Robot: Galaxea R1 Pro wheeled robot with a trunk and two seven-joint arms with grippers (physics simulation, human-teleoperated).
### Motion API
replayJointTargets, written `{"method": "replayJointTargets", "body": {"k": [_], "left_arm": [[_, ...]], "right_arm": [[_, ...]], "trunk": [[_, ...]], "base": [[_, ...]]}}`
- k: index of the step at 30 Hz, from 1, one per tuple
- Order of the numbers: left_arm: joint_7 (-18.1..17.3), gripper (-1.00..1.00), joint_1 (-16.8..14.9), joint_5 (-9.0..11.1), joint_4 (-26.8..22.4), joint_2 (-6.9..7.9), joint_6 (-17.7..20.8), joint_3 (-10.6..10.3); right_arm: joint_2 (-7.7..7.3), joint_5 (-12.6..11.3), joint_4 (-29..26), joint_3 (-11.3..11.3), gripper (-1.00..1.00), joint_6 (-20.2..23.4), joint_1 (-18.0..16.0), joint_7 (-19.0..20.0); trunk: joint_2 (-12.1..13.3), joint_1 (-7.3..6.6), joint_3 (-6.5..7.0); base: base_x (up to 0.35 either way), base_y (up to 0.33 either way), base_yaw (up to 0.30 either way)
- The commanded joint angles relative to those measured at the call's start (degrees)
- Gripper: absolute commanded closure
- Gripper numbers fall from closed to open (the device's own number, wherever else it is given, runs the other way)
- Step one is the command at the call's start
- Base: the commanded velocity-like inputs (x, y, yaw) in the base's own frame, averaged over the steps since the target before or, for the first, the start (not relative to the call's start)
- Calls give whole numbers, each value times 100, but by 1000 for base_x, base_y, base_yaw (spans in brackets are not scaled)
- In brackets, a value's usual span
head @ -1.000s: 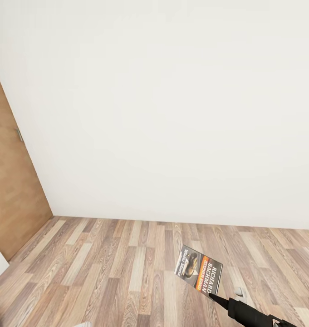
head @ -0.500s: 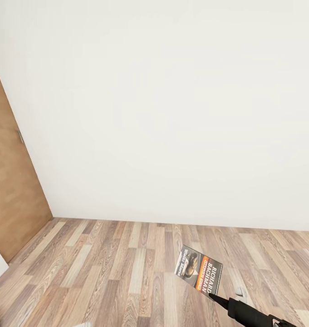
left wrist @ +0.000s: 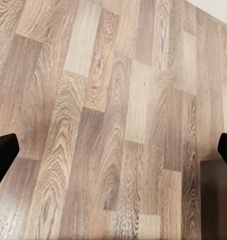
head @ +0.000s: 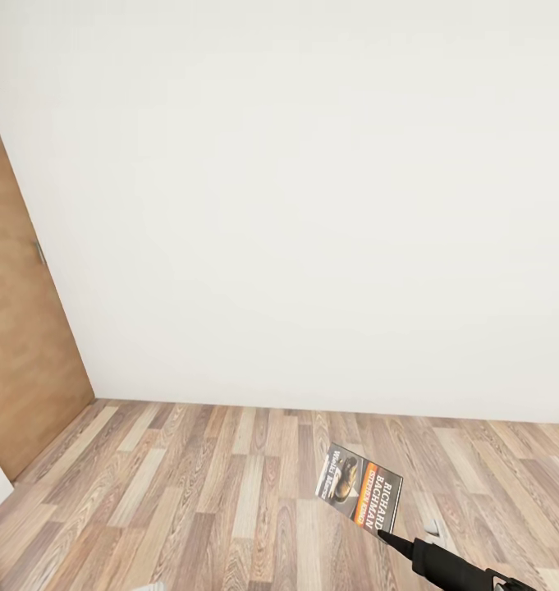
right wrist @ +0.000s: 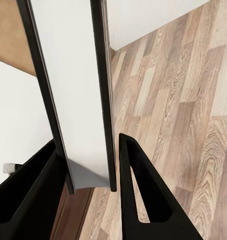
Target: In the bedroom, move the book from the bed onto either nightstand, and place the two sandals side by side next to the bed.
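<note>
My right gripper [head: 383, 535] reaches in from the lower right of the head view and is shut on the book [head: 359, 489]. The book is a thick paperback with a dark cover, an oval picture, an orange band and white lettering, held up above the wood floor. In the right wrist view the book [right wrist: 78, 100] stands edge-on, clamped between the two black fingers [right wrist: 138, 200]. My left gripper [left wrist: 113, 150] is open, its black fingertips [left wrist: 3, 152] far apart at the picture's two sides, with only floor planks between them.
A plain white wall [head: 312, 205] faces me, meeting the grey-brown plank floor [head: 189, 492]. A light-brown wooden door [head: 16, 353] stands at the left. The left wrist view catches the edge of a dark brown surface [left wrist: 217, 200].
The whole head view has shifted a little, with the wall's foot and the door handle lower in the picture, so the camera moved. The book stays in the right gripper as before.
</note>
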Motion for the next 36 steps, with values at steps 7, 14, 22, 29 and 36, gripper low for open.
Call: {"method": "replayJointTargets", "body": {"k": [7,14,22,29,36], "left_arm": [[-43,-100,-5,11,8,-2,1,32],[-44,-100,-5,11,8,6,2,38],[-44,-100,-5,11,8,9,2,40],[-44,-100,-5,11,8,15,2,42],[-44,-100,-5,11,6,16,2,43]], "right_arm": [[5,-24,2,-12,100,59,-4,15],[14,-22,3,-12,100,59,-4,10],[18,-38,301,-61,100,67,-4,-464],[45,-56,396,-47,100,66,-4,-852],[47,-73,393,-73,100,67,-5,-874]], "trunk": [[-6,1,2],[-6,1,2],[-6,1,2],[-6,1,2],[-6,1,2]], "base": [[0,0,0],[70,0,0],[316,0,0],[331,0,0],[329,0,0]]}}
